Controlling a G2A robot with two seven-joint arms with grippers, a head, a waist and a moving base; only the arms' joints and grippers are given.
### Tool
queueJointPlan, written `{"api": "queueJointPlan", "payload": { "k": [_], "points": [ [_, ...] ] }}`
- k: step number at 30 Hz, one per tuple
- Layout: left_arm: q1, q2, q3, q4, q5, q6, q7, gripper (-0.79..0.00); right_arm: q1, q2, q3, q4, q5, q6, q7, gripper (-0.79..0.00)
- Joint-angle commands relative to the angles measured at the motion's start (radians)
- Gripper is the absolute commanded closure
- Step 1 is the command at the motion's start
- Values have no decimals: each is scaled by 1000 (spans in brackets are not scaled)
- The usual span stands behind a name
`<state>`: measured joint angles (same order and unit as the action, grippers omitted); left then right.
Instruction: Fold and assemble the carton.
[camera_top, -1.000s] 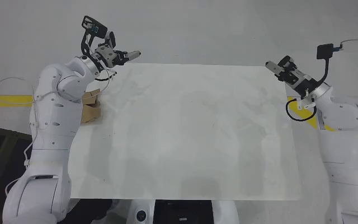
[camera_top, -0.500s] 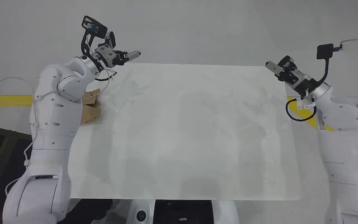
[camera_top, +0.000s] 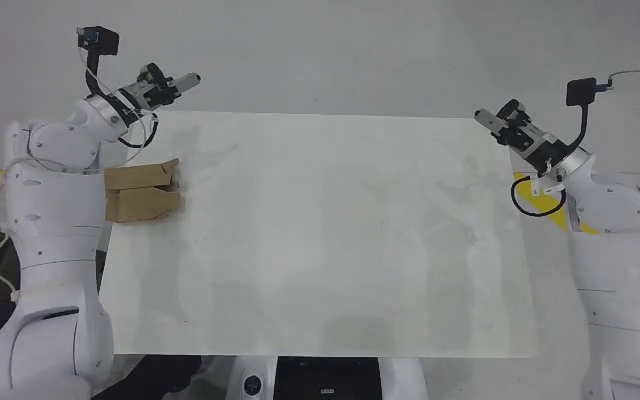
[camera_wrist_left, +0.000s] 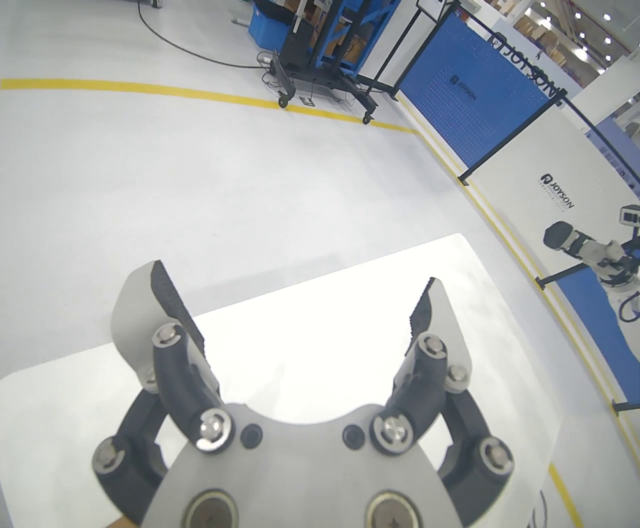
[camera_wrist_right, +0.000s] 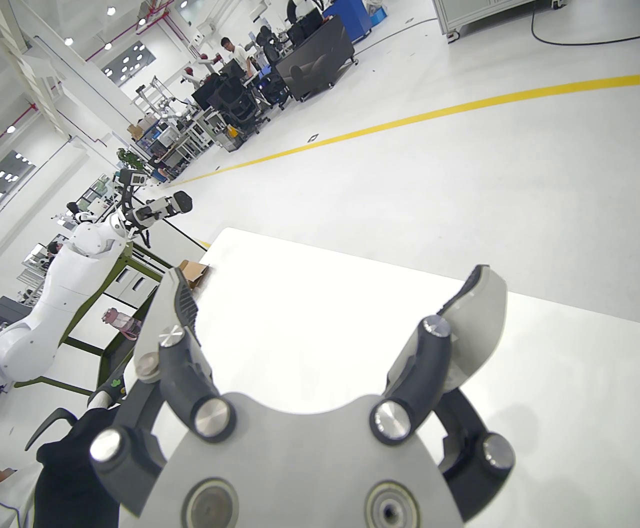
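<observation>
A flat brown cardboard carton (camera_top: 145, 190) lies at the left edge of the white table (camera_top: 330, 230), partly hanging off it. My left gripper (camera_top: 188, 79) hovers open just beyond the table's far left corner, a short way behind the carton; in its wrist view the left gripper (camera_wrist_left: 295, 282) holds nothing. My right gripper (camera_top: 484, 117) stands open over the far right corner, a full table width from the carton. In the right wrist view the right gripper (camera_wrist_right: 325, 280) is bare, and the carton (camera_wrist_right: 192, 272) shows at the opposite edge.
The table's middle and front are bare white surface. A yellow floor line (camera_top: 25, 180) runs past both sides. A green-framed stand (camera_wrist_right: 125, 310) with a pink bottle (camera_wrist_right: 120, 322) sits beside the table's left edge.
My left arm has swung outward to the left, uncovering more of the carton; its gripper now sits further left and back. The right arm has stayed still.
</observation>
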<state>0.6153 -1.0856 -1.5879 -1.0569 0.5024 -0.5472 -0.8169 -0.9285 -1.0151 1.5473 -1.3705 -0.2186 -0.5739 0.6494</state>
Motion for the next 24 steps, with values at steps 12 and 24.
{"api": "queueJointPlan", "payload": {
  "k": [12,24],
  "points": [
    [-75,72,-148,153,-59,97,-180,-785,0,0,0,0,0,0,0,-785],
    [-125,146,-213,339,5,24,-265,-785,0,0,0,0,0,0,0,-785]
  ]
}}
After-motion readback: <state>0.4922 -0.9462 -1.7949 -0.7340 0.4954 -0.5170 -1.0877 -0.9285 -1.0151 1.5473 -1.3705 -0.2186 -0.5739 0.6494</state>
